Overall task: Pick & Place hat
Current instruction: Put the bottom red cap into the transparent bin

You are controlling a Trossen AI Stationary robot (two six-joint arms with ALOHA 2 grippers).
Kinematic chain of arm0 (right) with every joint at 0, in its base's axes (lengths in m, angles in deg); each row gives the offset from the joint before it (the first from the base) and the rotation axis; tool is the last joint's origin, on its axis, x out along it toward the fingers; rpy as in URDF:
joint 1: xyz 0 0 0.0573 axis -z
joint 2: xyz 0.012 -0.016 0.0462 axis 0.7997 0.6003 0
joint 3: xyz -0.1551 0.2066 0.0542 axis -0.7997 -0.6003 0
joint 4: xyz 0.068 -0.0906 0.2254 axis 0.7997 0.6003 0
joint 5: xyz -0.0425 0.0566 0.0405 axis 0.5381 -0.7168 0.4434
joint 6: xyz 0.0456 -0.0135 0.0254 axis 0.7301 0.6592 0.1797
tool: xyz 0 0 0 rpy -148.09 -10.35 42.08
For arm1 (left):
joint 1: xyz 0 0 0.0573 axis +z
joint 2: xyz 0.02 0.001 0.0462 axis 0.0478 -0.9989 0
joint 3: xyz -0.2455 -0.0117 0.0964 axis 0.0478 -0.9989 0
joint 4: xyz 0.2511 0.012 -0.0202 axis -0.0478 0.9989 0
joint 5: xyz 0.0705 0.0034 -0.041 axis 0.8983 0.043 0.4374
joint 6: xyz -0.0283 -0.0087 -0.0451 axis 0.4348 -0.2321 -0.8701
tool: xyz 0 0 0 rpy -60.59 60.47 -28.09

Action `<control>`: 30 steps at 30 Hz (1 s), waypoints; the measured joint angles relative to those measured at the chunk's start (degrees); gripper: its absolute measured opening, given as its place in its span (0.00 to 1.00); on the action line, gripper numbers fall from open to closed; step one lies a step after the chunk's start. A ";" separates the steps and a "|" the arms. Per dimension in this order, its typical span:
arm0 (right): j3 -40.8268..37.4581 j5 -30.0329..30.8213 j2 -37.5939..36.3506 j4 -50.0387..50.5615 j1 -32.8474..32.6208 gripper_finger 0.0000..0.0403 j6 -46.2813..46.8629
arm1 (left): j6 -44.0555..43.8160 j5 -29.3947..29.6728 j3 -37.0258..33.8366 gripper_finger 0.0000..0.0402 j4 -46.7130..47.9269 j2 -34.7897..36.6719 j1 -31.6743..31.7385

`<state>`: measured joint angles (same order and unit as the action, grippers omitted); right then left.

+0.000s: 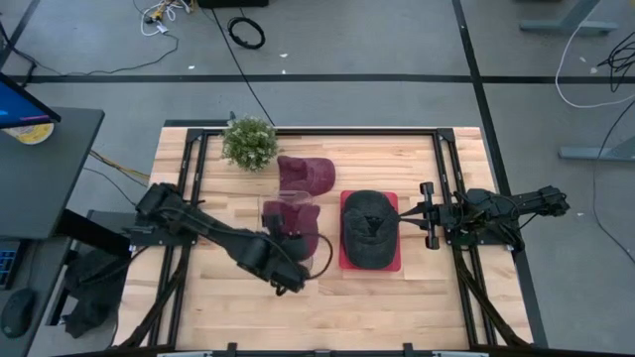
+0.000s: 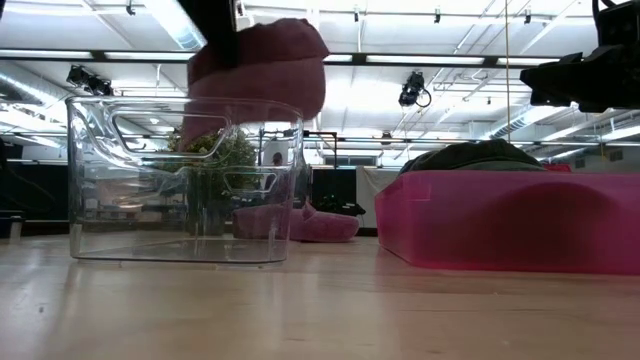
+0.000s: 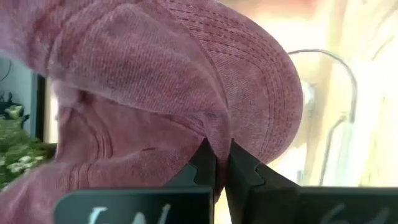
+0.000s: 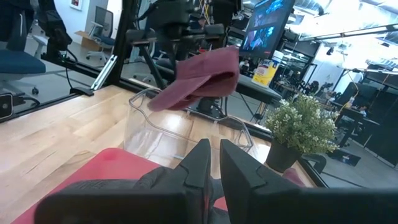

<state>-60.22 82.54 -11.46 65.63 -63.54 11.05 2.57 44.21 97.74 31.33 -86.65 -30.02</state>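
My left gripper is shut on a maroon hat, which it holds over a clear plastic container at mid-table. The hat also shows in the low view and in the right wrist view, above the container. A dark grey hat lies in a red tray to the right. My right gripper is shut and empty, raised at the tray's right edge. A second maroon hat lies on the table behind the container. My left gripper pinches an edge of the maroon hat's cloth between its two fingers, beside the stitched brim. The hat is lifted clear of the table and hangs over the container's open top.
A small potted plant stands at the far side, left of the second maroon hat. Bare wood lies along the near edge. A desk with a monitor stands off the table's left.
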 joint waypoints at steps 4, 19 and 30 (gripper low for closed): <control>0.00 -0.02 0.00 -0.06 0.01 0.10 0.02 | 2.19 -2.24 0.00 0.04 2.29 -1.94 -0.76; 0.00 -0.02 0.00 -0.07 0.00 0.10 0.02 | -6.54 -5.86 0.00 0.04 3.80 -1.86 -0.31; 0.00 -0.02 0.00 -0.07 0.00 0.10 0.01 | -9.36 -6.71 0.00 0.18 1.21 -1.84 -0.31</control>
<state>-60.22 82.51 -11.46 65.57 -63.54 11.06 -6.79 37.50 97.74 32.54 -88.49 -30.33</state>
